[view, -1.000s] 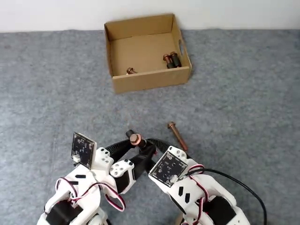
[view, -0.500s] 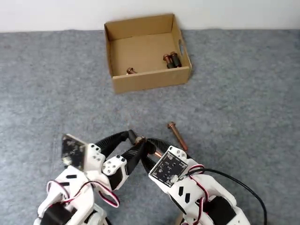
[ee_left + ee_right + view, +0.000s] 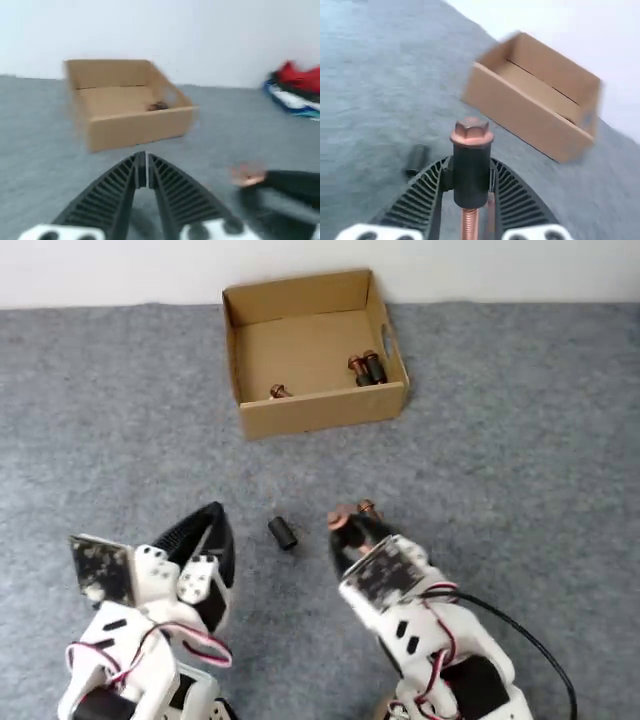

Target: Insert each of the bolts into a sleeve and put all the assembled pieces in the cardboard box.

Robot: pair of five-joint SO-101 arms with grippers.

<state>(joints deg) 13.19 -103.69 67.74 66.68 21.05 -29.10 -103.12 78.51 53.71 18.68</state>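
My right gripper [image 3: 470, 172] is shut on a copper bolt [image 3: 471, 132] seated in a black sleeve [image 3: 470, 175], held upright above the carpet; in the high view this gripper [image 3: 347, 532] is at centre front. A loose black sleeve [image 3: 283, 533] lies on the carpet between the arms, also visible in the right wrist view [image 3: 417, 157]. Another bolt's head [image 3: 366, 507] peeks out just behind the right gripper. My left gripper [image 3: 145, 167] is shut with nothing in it, left of the loose sleeve [image 3: 215, 518]. The cardboard box [image 3: 322, 410] at the back holds assembled pieces [image 3: 365, 367].
Grey carpet covers the table, with a white wall behind the box [image 3: 140, 125]. A bolt piece [image 3: 280, 392] rests at the box's front wall. A black cable [image 3: 520, 640] trails from the right arm. Coloured cloth [image 3: 295, 90] lies far off beside the carpet.
The two grippers, which met over the bolt and sleeve, have separated. The left let go, shut and drew back to the left; the right swung right holding the bolt in its sleeve.
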